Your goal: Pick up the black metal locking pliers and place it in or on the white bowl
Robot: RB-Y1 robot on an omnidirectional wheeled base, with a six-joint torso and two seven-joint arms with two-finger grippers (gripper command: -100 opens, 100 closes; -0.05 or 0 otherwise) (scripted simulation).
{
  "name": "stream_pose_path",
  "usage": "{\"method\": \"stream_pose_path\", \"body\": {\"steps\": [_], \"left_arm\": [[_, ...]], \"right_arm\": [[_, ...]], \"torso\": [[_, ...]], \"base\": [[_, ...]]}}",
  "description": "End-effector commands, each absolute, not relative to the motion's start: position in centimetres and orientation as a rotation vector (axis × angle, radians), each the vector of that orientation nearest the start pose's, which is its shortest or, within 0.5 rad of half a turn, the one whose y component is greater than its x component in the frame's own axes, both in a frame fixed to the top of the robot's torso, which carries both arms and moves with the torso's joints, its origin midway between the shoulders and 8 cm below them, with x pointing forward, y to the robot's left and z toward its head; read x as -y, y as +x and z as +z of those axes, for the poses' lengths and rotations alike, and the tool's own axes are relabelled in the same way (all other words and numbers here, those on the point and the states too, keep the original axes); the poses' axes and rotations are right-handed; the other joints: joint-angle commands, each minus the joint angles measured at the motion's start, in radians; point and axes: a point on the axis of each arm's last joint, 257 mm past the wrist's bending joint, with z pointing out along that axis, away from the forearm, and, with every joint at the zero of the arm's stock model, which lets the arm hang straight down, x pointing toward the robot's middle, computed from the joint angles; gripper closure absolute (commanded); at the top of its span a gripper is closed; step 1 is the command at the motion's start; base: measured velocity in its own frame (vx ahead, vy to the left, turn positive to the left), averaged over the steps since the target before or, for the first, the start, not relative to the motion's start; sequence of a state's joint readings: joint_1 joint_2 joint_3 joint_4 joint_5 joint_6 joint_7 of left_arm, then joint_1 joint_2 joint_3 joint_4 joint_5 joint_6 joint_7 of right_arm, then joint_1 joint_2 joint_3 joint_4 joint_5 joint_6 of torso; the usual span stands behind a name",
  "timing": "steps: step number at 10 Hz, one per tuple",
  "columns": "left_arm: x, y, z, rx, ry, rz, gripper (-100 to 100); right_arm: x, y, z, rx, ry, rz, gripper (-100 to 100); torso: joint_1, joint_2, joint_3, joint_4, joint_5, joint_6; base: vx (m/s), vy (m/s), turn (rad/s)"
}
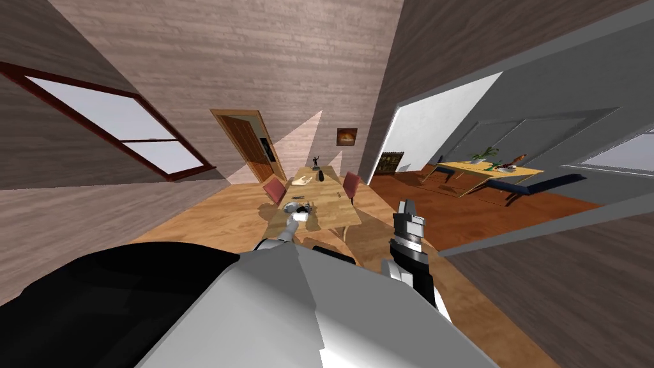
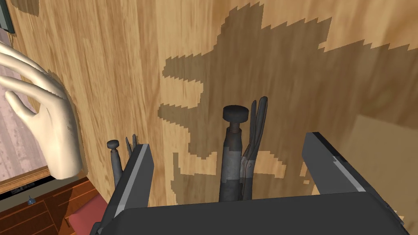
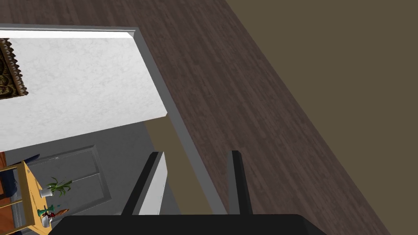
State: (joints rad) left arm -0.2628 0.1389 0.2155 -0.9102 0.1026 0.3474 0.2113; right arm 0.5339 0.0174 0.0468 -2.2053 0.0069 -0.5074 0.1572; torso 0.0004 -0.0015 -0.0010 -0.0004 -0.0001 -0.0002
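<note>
My left gripper (image 2: 227, 142) sits released astride the pliers (image 2: 232, 163), apparently flat on the counter (image 2: 122, 61), so closing should catch them (right gripper (image 3: 196, 154) open, parked aside).

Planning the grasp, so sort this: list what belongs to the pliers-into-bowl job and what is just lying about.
Job: black locking pliers, lying between the fingers of the open left end effector; white bowl nearby on the table.
Lying about: pale model hand; dark figurine; red chairs.
</note>
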Motion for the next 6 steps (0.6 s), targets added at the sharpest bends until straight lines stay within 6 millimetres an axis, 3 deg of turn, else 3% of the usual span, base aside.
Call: {"method": "stream_pose_path", "body": {"steps": [1,2,3,4,6], "left_arm": [[-31.3,52.8,-46.6,-1.379,-2.012,-0.834,-100],[-30.3,52.4,-47.5,-1.423,-2.009,-0.818,-100],[-29.8,52.4,-47.6,-1.442,-1.997,-0.818,-100],[-27.4,54.1,-46.6,-1.461,-1.969,-0.867,-100],[-26.1,53.5,-47.6,-1.524,-1.95,-0.848,-100]], "right_arm": [[27.1,35.5,-1.9,-0.714,0.685,1.166,0],[27.1,35.5,-1.9,-0.714,0.685,1.166,0],[27.1,35.5,-1.9,-0.714,0.685,1.166,0],[27.1,35.5,-1.9,-0.714,0.685,1.166,0],[27.1,35.5,-1.9,-0.714,0.685,1.166,0]], "torso": [[0.0,0.0,0.0,0.0,0.0,0.0],[0.0,-0.001,-0.001,0.0,0.0,-0.001],[0.0,-0.001,-0.001,0.0,0.0,-0.001],[0.0,0.0,0.0,0.0,0.0,0.0],[0.001,-0.001,-0.001,0.0,0.0,-0.001]], "base": [[0.046,0.005,0.333],[0.051,-0.001,0.35],[0.024,-0.006,0.066],[0.039,-0.002,0.314],[0.038,-0.002,0.202]]}}
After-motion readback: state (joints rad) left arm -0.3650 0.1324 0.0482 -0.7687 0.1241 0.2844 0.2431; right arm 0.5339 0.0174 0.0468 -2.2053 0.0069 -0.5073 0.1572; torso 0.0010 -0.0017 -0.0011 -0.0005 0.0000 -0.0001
